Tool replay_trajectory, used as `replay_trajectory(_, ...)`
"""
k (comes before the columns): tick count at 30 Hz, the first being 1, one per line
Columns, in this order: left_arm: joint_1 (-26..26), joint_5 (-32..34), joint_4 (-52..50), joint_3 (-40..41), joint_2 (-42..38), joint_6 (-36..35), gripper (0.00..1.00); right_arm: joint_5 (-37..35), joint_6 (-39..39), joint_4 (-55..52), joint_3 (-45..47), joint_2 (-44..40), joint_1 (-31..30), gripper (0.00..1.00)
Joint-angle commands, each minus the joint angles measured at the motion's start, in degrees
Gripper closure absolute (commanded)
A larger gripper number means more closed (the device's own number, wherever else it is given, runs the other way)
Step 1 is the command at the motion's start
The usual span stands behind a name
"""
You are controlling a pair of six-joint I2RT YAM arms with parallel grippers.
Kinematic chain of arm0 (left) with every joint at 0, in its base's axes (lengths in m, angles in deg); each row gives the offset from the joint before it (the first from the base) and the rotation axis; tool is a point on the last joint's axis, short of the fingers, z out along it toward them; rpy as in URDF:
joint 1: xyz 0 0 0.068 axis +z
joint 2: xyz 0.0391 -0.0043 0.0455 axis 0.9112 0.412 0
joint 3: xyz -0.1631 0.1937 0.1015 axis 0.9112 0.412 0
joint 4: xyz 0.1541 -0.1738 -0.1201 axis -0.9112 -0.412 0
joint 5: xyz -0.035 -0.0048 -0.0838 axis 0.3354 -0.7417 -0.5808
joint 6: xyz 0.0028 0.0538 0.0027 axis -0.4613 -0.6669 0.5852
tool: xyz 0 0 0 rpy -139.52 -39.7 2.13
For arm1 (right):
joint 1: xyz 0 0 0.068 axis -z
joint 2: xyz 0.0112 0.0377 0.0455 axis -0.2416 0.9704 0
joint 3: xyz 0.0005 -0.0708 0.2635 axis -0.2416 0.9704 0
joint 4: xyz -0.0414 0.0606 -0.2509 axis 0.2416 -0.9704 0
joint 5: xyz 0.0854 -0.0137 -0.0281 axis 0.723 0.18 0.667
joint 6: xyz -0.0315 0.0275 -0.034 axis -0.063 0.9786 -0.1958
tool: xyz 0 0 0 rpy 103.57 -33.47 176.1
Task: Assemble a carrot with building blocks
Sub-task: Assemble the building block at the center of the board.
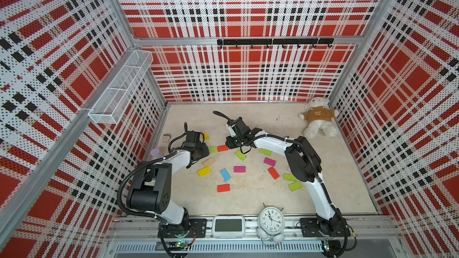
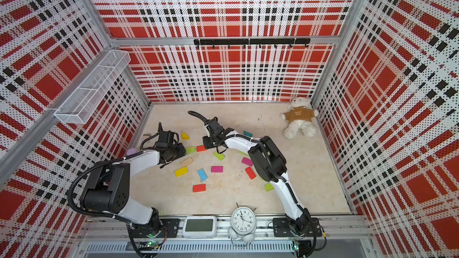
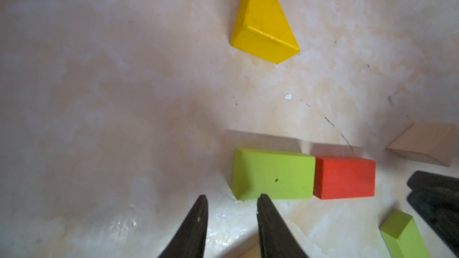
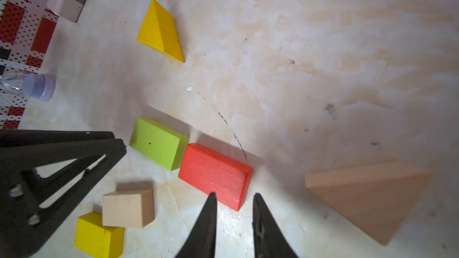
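A lime green block (image 3: 273, 173) and a red block (image 3: 345, 177) lie end to end on the floor, seen in both top views (image 1: 212, 149) (image 2: 201, 148). My left gripper (image 3: 233, 196) hovers just short of the green block with its jaws apart and nothing between them. My right gripper (image 4: 234, 194) is open over the red block's (image 4: 213, 172) near corner. A yellow triangle (image 4: 161, 31) lies beyond them, and a tan triangle (image 4: 370, 194) lies beside the right gripper. Other building blocks, among them tan (image 1: 208, 162), yellow (image 1: 204, 171) and blue (image 1: 225, 174), are scattered nearer the front.
A teddy bear (image 1: 318, 120) sits in the back right corner. An alarm clock (image 1: 270, 219) and a small screen (image 1: 228, 226) stand on the front rail. A beige plug cube (image 1: 166, 138) and a clear bottle with a pale purple cap (image 1: 155, 152) lie by the left wall, under a mesh basket (image 1: 119, 90).
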Motion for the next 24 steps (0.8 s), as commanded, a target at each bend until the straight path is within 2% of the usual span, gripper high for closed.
replay_trajectory(1, -0.5, -1.4, 2.4, -1.4, 0.3, -0.5, 0.61, -0.3, -0.4, 0.5, -2.1, 1.5, -0.4, 0.66)
replay_trajectory(7, -0.9, -2.3, 2.7, -2.6, 2.4, -0.6, 0.6, 0.2, 0.0, 0.7, -2.2, 2.4, -0.3, 0.57)
replay_trajectory(24, -2.2, -2.9, 3.9, -4.5, 6.2, -0.4, 0.59, 1.9, 1.3, 1.4, -3.4, 4.9, -0.3, 0.53)
